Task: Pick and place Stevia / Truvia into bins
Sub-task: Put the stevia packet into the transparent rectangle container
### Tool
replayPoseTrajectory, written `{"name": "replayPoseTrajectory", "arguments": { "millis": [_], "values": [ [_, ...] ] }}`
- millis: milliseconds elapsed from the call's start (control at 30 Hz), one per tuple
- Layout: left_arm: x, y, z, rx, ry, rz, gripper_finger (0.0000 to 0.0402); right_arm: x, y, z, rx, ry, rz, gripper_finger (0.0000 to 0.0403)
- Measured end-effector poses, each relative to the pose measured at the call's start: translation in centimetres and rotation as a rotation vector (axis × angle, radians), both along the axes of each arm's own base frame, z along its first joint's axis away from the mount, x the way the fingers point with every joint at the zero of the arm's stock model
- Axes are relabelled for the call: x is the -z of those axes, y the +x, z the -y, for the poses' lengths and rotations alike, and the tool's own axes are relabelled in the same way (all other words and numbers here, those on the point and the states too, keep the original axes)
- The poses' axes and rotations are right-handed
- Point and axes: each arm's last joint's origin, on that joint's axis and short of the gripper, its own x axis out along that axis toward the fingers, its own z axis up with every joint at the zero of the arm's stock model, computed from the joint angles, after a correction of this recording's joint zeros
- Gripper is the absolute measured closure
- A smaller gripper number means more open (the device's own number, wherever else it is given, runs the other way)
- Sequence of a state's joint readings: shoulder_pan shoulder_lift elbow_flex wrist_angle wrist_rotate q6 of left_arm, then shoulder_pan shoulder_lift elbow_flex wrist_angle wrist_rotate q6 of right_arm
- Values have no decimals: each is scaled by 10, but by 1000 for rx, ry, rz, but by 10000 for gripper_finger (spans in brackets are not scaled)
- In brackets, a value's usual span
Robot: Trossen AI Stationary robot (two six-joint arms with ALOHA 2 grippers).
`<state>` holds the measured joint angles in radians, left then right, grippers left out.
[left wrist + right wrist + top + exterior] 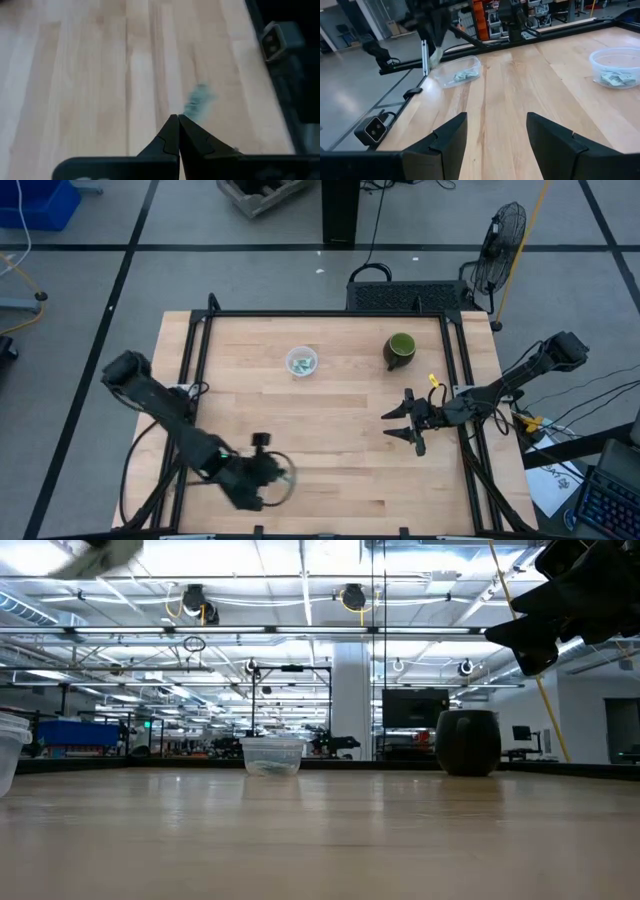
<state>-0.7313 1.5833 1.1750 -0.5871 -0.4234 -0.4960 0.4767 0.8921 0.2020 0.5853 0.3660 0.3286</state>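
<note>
Across the pale wooden butcher-block table (330, 420), no loose sachets are showing on the open boards in the high view, so the sorting is looking close to finished, though small packets could be escaping notice.

Over the near left corner, the dark left arm is reaching above the clear oval plastic tub (277, 473), which is sitting close to the table's front edge. The left gripper (178, 120) is pinched tight, tips touching; a blurred green smudge just beyond them is probably a green-and-white Stevia sachet (199, 100), but whether it is pinched or lying loose cannot be told.

On the right side, the right gripper (408, 423) is hanging above bare wood, half open and carrying nothing.

Toward the back, the clear round plastic cup (301, 362) is already holding several sachets, and the right wrist view is showing sachets in the oval tub too. Beside the cup, well apart, the dark green mug (399, 349) is standing untouched.

Judging from this, only the last packet or so is remaining.
</note>
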Motion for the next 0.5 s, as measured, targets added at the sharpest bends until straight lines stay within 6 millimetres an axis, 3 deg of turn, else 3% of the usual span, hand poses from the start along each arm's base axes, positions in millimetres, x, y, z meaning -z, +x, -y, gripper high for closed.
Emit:
{"name": "replayPoseTrajectory", "arguments": {
  "millis": [267,500],
  "values": [
    [16,-80,-12,-175,-135,16,399,1,0,0,1,-4,-5,206],
    [52,-108,-16,-221,-167,37,397,1,0,1,8,-8,-6,206]
  ]
}}
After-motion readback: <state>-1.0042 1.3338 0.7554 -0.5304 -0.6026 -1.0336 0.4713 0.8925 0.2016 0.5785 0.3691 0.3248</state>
